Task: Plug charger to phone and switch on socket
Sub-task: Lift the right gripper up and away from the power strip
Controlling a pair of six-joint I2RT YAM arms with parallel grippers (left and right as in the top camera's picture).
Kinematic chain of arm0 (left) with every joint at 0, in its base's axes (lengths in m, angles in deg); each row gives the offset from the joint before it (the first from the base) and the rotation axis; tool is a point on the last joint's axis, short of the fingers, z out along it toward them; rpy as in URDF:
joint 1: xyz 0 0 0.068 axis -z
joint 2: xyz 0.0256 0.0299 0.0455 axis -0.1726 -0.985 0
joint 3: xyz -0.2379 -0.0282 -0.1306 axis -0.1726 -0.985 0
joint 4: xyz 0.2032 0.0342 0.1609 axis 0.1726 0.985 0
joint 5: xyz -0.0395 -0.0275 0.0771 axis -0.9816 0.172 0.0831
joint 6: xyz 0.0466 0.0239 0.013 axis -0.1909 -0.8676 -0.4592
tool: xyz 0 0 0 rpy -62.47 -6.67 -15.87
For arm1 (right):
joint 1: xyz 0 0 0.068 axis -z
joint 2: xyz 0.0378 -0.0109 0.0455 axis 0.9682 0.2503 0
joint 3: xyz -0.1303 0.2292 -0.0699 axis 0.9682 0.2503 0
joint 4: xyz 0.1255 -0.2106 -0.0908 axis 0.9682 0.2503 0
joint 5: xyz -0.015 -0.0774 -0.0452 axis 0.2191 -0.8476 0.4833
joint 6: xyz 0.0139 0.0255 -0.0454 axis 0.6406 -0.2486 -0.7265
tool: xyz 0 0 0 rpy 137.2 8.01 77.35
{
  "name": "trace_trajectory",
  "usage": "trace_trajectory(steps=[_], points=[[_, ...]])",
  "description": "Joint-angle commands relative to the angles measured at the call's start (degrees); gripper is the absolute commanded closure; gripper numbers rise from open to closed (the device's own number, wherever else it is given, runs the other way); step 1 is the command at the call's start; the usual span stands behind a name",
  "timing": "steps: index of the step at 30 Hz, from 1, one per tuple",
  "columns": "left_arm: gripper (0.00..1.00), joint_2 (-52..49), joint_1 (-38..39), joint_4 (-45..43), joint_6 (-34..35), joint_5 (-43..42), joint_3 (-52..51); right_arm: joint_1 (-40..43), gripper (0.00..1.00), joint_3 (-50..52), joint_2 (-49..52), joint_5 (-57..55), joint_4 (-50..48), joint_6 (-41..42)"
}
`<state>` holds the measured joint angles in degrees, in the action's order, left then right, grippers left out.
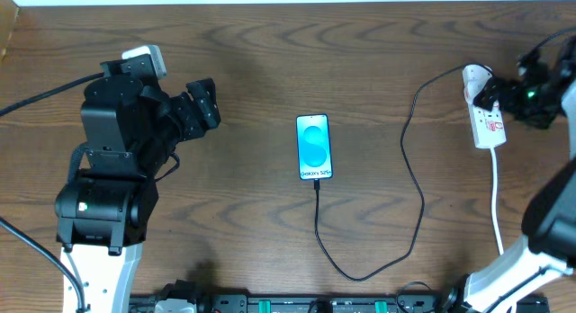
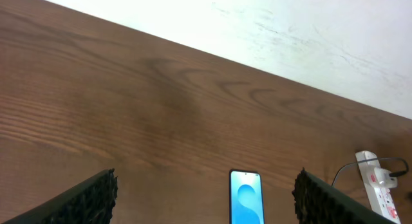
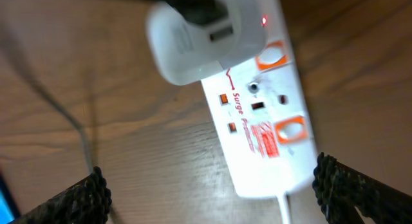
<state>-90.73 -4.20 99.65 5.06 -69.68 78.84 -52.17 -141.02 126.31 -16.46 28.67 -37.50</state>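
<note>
The phone lies flat mid-table, blue screen up; it also shows in the left wrist view. The black charger cable runs from the phone's lower end in a loop up to a white adapter plugged into the white socket strip at the right. In the right wrist view the strip has red markings and a small red light lit. My right gripper is open, hovering over the strip. My left gripper is open and empty, left of the phone.
The strip's white cord runs down toward the table's front edge at the right. The table's far edge meets a white wall. Both arm bases stand at the front corners.
</note>
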Motion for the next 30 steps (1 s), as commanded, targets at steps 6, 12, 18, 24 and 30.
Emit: trace_trajectory(steps=[6,12,18,24,30], points=[[0.13,0.0,0.0,0.0,-0.7,0.7,0.4,0.2,0.01,-0.9,-19.1,-3.3,0.2,4.9],[0.13,0.0,0.0,0.0,-0.7,0.7,0.4,0.2,0.01,-0.9,-25.7,-0.7,-0.6,4.5],[0.13,0.0,0.0,0.0,-0.7,0.7,0.4,0.3,0.01,-0.9,-26.3,-1.7,-1.1,4.5],[0.13,0.0,0.0,0.0,-0.7,0.7,0.4,0.3,0.01,-0.9,-26.3,-1.7,-1.1,4.5],[0.13,0.0,0.0,0.0,-0.7,0.7,0.4,0.3,0.01,-0.9,-26.3,-1.7,-1.1,4.5]])
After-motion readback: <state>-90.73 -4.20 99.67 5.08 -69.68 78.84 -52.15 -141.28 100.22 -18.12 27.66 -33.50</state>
